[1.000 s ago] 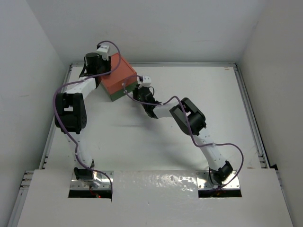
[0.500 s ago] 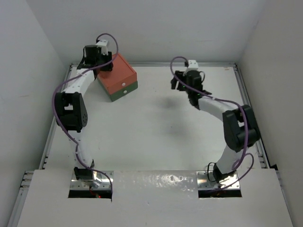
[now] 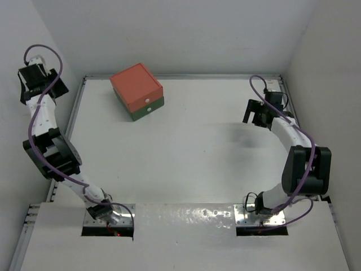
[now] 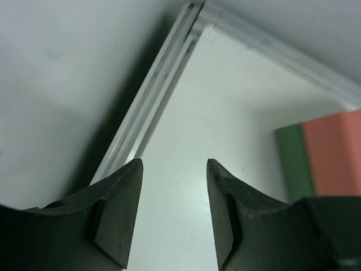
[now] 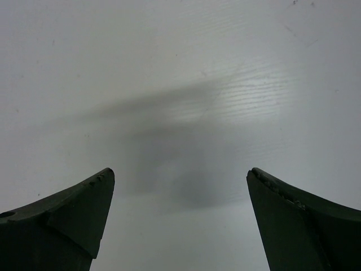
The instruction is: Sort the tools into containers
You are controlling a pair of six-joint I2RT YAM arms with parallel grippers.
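Observation:
The containers (image 3: 137, 89) stand at the back left of the table as one small box: an orange-red drawer (image 3: 135, 86) on top of a dark green one (image 3: 151, 109). Each has a white knob, and both look pushed in. In the left wrist view the box's edge (image 4: 333, 152) shows at the right. The tools are out of view. My left gripper (image 3: 51, 83) hangs by the left wall, well away from the box. It is open (image 4: 174, 164) with nothing between its fingers. My right gripper (image 3: 255, 116) is over the table's right side, open wide (image 5: 180, 172) above bare tabletop.
A raised white rim (image 3: 180, 77) runs along the table's back and sides, and its back left corner (image 4: 194, 11) shows in the left wrist view. White walls close in the table on three sides. Purple cables (image 3: 39, 49) loop off both arms.
Both arms have swung away from the box, the left out to the left wall and the right to the table's right side. The right gripper went from shut to wide open; the left widened slightly.

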